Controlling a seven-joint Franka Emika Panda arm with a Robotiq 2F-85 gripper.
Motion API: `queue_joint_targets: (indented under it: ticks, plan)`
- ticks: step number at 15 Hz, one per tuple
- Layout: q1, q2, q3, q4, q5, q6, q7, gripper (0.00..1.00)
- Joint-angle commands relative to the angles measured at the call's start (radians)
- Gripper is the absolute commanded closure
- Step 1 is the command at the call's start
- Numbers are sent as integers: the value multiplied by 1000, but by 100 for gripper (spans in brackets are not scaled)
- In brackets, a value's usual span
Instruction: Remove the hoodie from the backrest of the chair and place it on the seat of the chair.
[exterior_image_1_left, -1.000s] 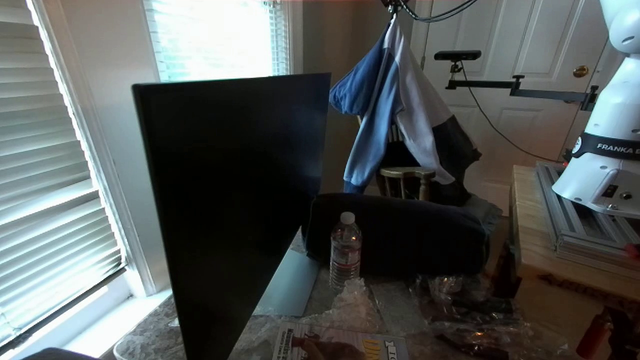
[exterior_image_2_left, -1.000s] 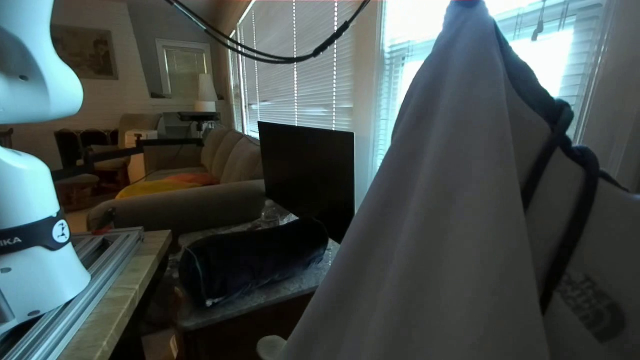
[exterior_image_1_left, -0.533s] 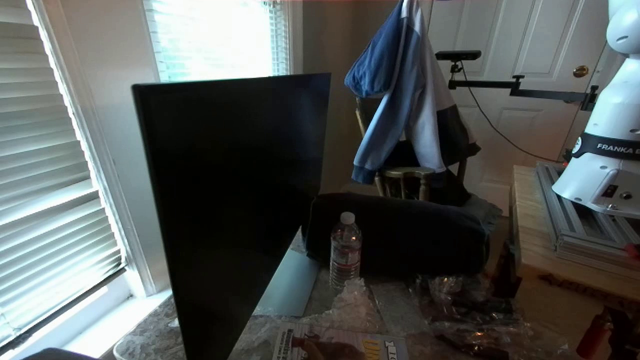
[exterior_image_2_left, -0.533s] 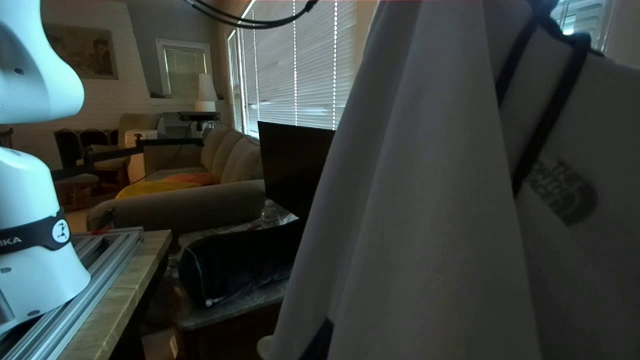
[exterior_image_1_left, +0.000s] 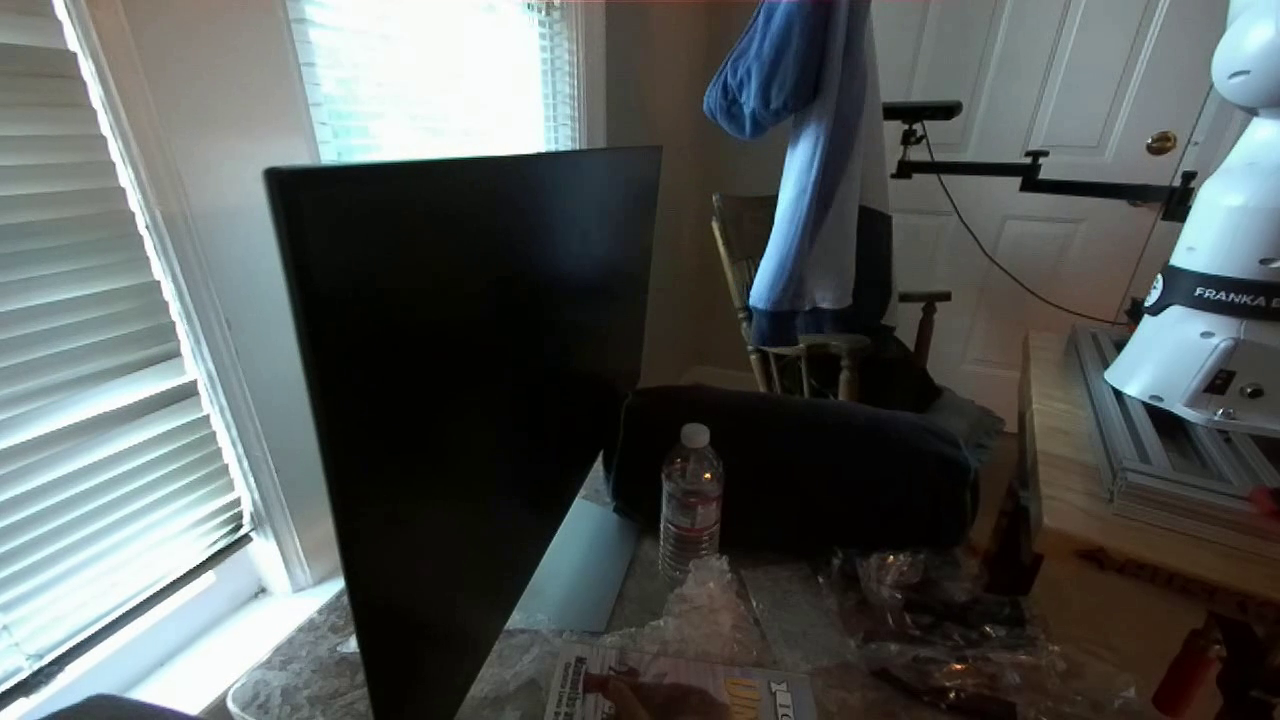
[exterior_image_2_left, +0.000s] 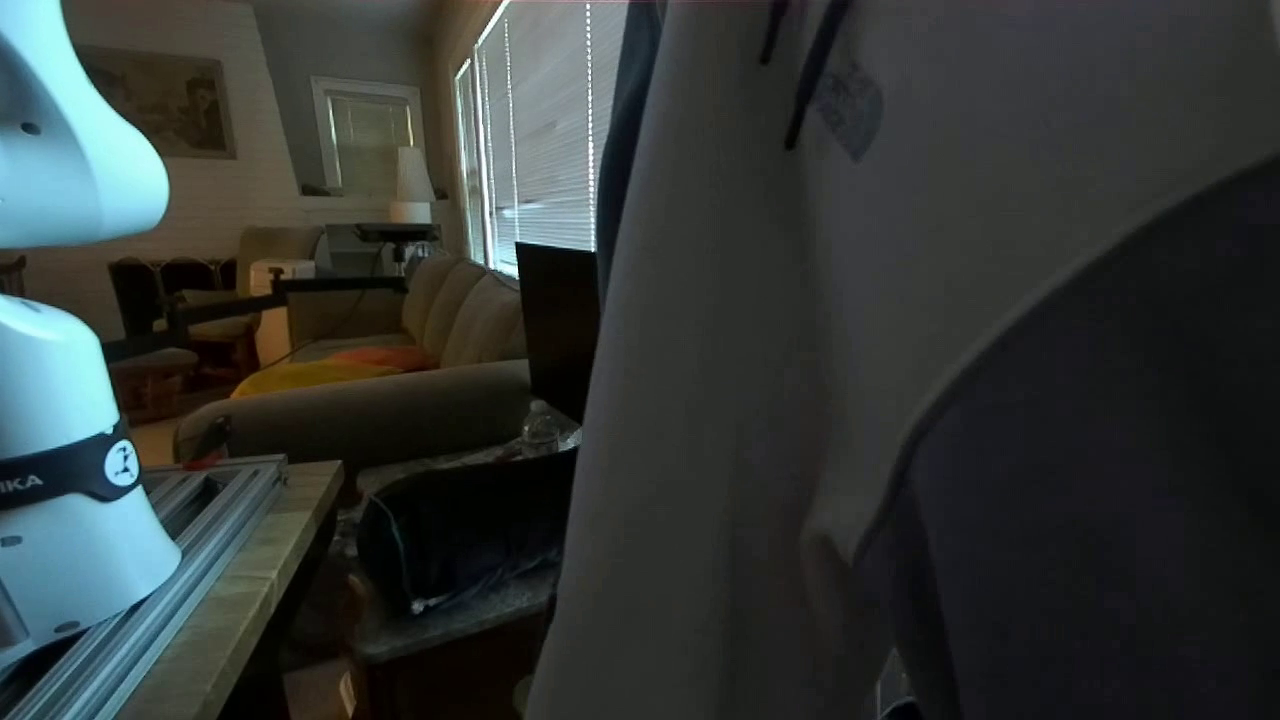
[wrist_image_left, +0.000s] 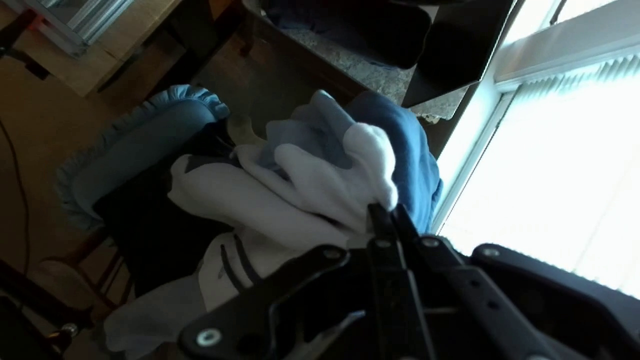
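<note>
arm: white, rounded | band: black, FRANKA lettering | end effector: black, silvery screws

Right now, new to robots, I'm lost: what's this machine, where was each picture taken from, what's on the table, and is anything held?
The machine is a white robot arm. Both exterior views are taken from outside it and show its lower part. The wrist view is taken from the arm's wrist, looking past its black gripper, a mechanical hand. It is pinched shut on a blue and white hoodie, which hangs down and, in an exterior view, hides part of the chair. On the table stand a water bottle and a large black panel; a dark cushion-like roll and a magazine lie there.
</note>
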Motion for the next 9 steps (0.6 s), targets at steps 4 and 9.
queue_joint_targets:
  ticks: [4,9]
  plan:
    - [-16,-168,84,-94,43,-5,-36,99]
    - [-34,-274,143,-171,79,-8,-29,99]
